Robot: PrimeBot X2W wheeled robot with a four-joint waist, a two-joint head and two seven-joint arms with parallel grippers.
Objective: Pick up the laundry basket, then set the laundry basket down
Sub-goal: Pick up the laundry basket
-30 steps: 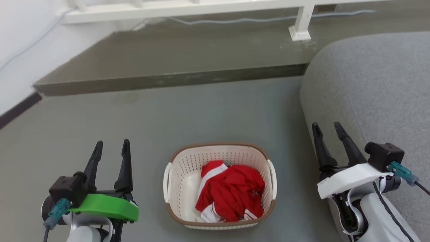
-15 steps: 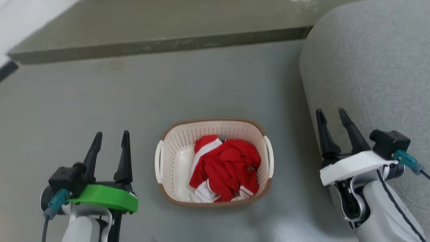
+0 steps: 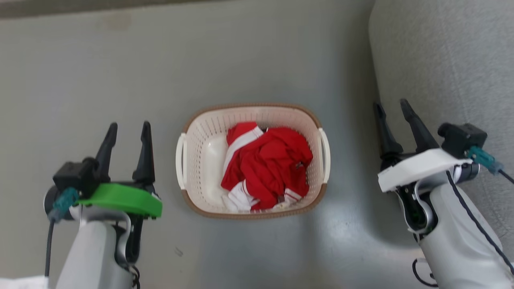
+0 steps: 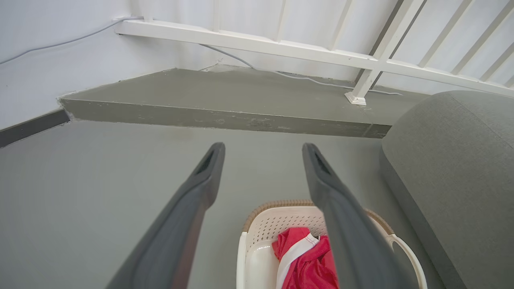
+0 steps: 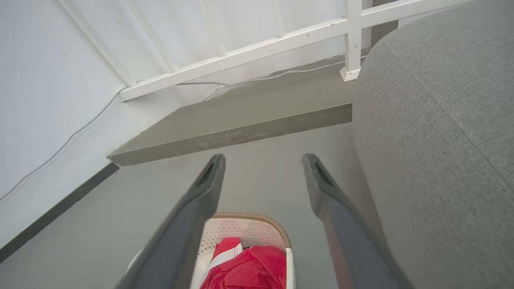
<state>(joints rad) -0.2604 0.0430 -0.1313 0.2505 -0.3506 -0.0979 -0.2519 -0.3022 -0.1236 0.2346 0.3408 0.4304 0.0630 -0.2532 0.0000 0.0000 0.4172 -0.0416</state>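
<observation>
I judge nothing done yet: the laundry basket (image 3: 202, 148), a red garment (image 3: 269, 164) inside, sits on the grey floor (image 3: 261, 60) between my left gripper (image 3: 128, 125) and right gripper (image 3: 390, 103), both spread open, empty and clear of its handles, so lifting and setting down lie ahead.

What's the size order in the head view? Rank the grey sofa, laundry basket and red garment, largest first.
1. grey sofa, cut off by the frame
2. laundry basket
3. red garment inside it
</observation>
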